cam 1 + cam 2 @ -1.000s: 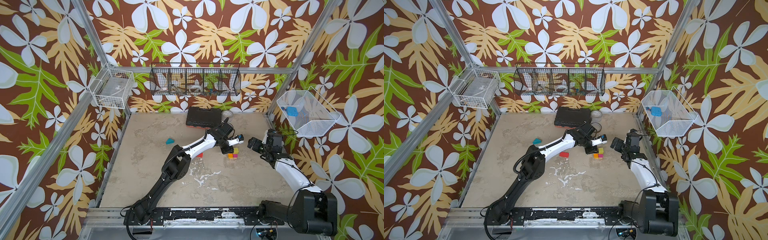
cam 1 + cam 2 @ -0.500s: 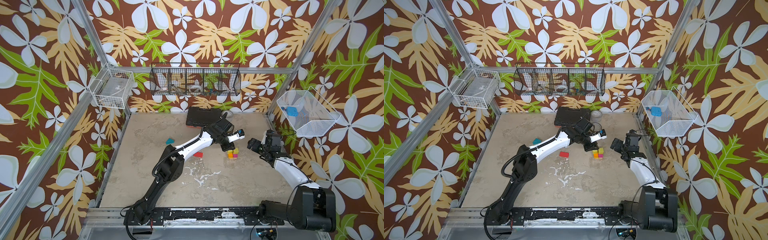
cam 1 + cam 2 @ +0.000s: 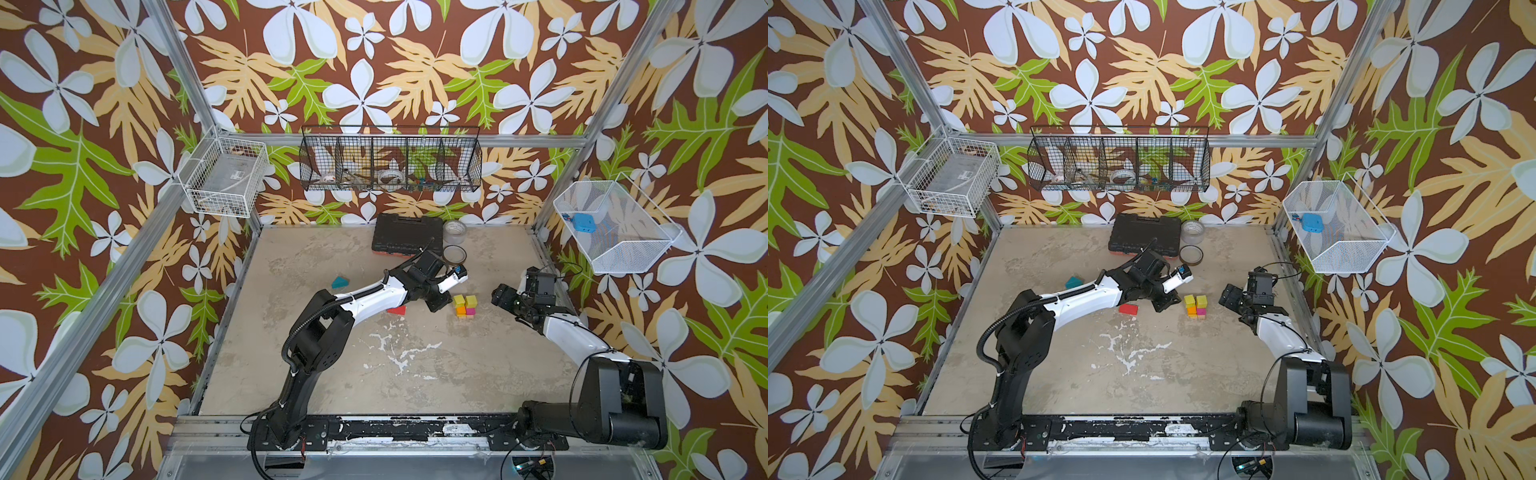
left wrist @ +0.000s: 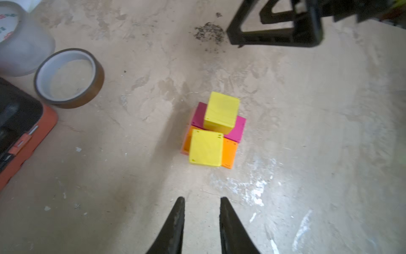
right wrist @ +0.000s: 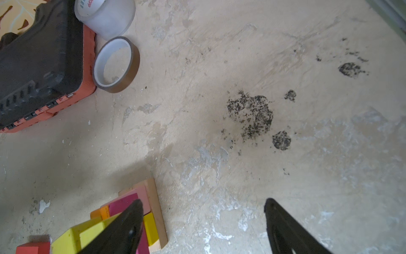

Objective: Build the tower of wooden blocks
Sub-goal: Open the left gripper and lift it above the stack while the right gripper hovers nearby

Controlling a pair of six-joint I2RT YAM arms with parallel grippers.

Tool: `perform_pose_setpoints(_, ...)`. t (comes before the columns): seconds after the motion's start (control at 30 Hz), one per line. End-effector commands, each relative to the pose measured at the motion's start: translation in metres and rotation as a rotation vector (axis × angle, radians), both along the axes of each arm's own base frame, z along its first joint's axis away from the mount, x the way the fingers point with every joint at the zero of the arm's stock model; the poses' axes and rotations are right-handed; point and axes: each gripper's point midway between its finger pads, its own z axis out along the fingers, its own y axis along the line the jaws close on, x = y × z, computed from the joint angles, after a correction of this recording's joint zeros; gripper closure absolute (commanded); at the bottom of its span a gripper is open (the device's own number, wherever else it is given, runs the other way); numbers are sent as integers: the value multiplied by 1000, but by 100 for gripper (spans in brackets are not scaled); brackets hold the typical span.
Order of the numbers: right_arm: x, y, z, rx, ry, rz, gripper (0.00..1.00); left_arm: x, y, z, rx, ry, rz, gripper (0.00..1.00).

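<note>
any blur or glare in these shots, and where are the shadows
Left wrist view: blocks slightly smeared, soft shadow toward the tape ring. Right wrist view: table crisp, nearest blocks soft. In both top views: even light, no glare.

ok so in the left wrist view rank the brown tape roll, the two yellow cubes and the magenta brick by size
1. brown tape roll
2. the two yellow cubes: they look alike, so tied
3. magenta brick: smallest showing, but mostly hidden under a cube
</note>
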Motion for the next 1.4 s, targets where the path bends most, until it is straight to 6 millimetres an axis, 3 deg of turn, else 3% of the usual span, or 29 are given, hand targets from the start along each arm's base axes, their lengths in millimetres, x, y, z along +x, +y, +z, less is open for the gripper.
perform_pose_setpoints(0.0, 4, 6, -3, 21, -3, 28, 15, 11, -3, -3, -16, -11, 58, 71)
perform_pose_setpoints(0.33, 9, 16, -17, 70, 27, 77, 17, 21, -3, -21, 24, 1, 97, 72)
perform_pose_setpoints(0.67, 13, 22, -28, 98, 55, 101, 22, 18, -14, -24, 4, 50, 61, 73)
perform_pose_setpoints(1.37, 12, 36, -30, 112, 65, 153, 25, 12, -22, -27, -29, 108, 43, 75)
